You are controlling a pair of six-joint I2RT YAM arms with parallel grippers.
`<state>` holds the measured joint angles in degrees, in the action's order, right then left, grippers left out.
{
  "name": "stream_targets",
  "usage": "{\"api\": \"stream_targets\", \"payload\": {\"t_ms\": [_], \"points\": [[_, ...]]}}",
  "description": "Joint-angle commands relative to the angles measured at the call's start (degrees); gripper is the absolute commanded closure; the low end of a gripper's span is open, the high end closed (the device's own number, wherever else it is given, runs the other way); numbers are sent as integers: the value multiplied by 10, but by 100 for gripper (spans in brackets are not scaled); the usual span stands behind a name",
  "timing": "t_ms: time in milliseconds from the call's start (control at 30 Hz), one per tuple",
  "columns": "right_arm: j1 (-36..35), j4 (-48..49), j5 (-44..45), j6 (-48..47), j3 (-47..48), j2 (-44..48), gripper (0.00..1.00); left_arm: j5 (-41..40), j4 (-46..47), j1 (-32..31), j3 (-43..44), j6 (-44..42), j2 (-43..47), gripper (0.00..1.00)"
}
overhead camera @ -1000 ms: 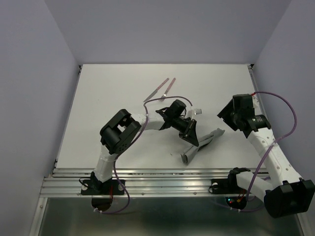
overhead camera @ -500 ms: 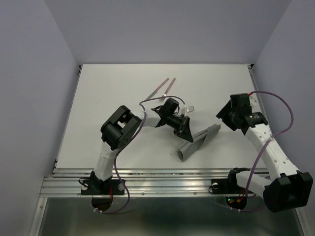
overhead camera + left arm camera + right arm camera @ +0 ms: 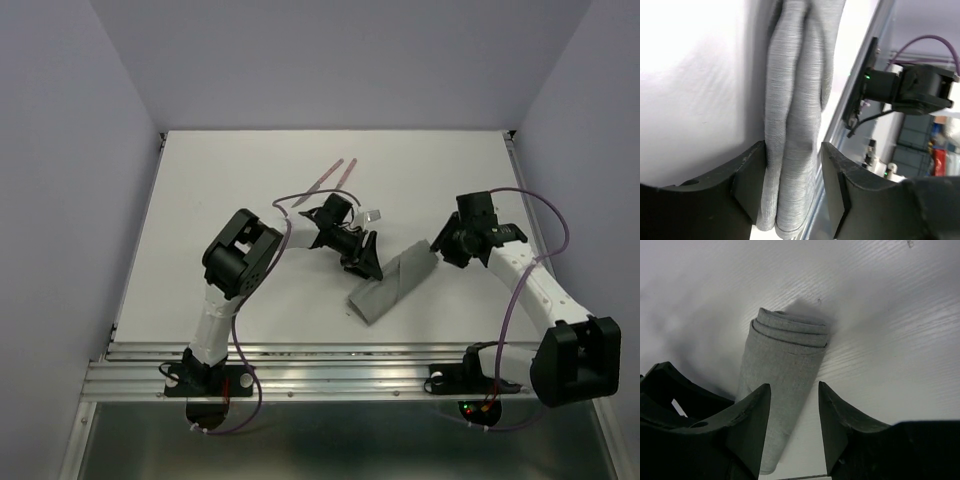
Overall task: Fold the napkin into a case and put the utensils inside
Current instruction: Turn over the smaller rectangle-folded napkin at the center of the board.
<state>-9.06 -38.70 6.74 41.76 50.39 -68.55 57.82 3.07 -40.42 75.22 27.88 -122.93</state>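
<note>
White worktop [image 3: 215, 195] boxed in by pale lilac walls [image 3: 60, 150], seen from above; at centre frame we find the napkin [image 3: 392, 285] folded into a narrow grey strip that lies flat; its long axis runs diagonally, from lower left to upper right, and the upper-right end shows stacked layers. We judge the folding step all but done, with the case [image 3: 785, 365] formed. Left jaws stand apart astride the strip's lower-left part, not visibly pinching it; right jaws hover apart over the layered end. The utensils [image 3: 332, 177] lie side by side, well apart from the cloth at upper centre, pink handles pointing upper right. Next, we think, one arm must fetch them while the other holds a layer open.
</note>
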Motion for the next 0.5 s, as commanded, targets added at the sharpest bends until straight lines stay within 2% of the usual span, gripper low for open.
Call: {"api": "stream_targets", "payload": {"t_ms": [0,133,300,400,467], "points": [[1,55,-56,-26,-4,-18,57,-59,-104,9,53,-76,23,39],[1,70,-80,-33,2,-44,68,-134,-188,12,82,-115,55,37],[1,97,-108,-36,17,-76,80,-244,-233,13,94,-117,111,38],[1,117,-119,-34,28,-95,83,-270,-228,13,68,-102,152,51],[1,126,-121,-30,31,-119,85,-271,-212,12,32,-84,176,75]]}}
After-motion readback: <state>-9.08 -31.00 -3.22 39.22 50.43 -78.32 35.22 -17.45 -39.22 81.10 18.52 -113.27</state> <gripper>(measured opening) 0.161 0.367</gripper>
